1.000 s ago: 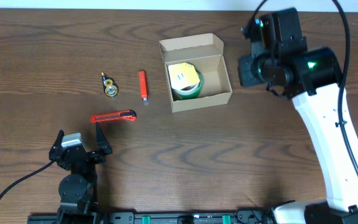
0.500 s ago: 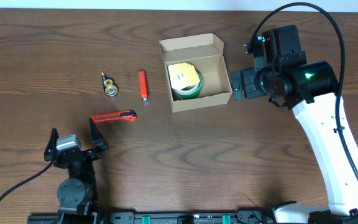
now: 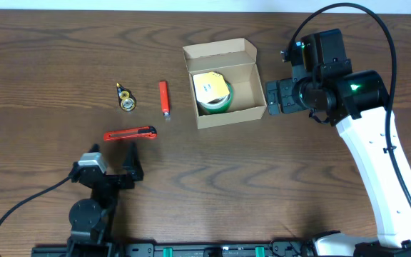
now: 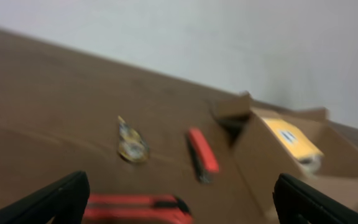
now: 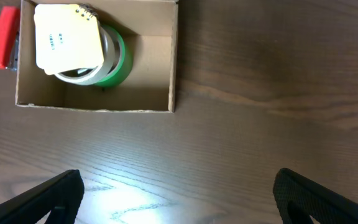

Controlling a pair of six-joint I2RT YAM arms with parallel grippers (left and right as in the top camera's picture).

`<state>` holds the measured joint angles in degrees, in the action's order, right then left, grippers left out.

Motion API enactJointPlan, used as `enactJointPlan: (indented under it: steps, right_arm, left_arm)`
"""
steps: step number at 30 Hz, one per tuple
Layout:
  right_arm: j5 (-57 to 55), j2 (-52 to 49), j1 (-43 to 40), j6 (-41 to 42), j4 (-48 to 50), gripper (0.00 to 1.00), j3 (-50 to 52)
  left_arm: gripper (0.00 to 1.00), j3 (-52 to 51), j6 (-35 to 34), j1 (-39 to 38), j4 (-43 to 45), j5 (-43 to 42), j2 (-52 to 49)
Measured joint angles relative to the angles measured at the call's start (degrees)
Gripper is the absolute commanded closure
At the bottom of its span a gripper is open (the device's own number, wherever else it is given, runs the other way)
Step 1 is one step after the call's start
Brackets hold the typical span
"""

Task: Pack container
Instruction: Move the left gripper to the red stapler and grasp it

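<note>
One green tape roll (image 5: 120,57), perhaps a notepad (image 5: 66,37) atop, sits inside container (image 5: 149,70)

A dark brown table (image 3: 212,185) with wavy wood grain is filling nearly the whole overhead view, ending at a thin pale strip (image 3: 191,3) along the top edge of the frame. In the left wrist view a plain whitish wall (image 4: 197,37) is rising behind the tabletop, blurred, across the upper half. Light is pooling as a bright glare (image 5: 126,202) on the wood, lower left of the right wrist view.
</note>
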<state>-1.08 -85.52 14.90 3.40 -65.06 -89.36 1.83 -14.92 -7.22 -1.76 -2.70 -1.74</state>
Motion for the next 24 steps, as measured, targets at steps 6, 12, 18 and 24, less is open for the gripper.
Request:
enactJointPlan:
  steps: [6, 12, 18, 24]
  right_arm:
    - [0.0, 0.0, 0.0, 0.0, 0.0, 0.01, 0.0]
    - [0.0, 0.1, 0.0, 0.0, -0.1, 0.01, 0.1]
    - [0.0, 0.1, 0.0, 0.0, -0.1, 0.01, 0.2]
    - [0.0, 0.1, 0.0, 0.0, -0.1, 0.01, 0.2]
  left_arm:
    - [0.04, 14.0, -1.4, 0.0, -11.6, -0.6, -9.1]
    - [0.04, 35.1, 3.0, 0.0, -22.7, 6.2, -27.1]
    - [0.05, 53.9, 8.1, 0.0, -30.8, 14.0, -48.0]
    - [0.05, 62.4, 10.8, 0.0, -27.4, 16.5, -63.9]
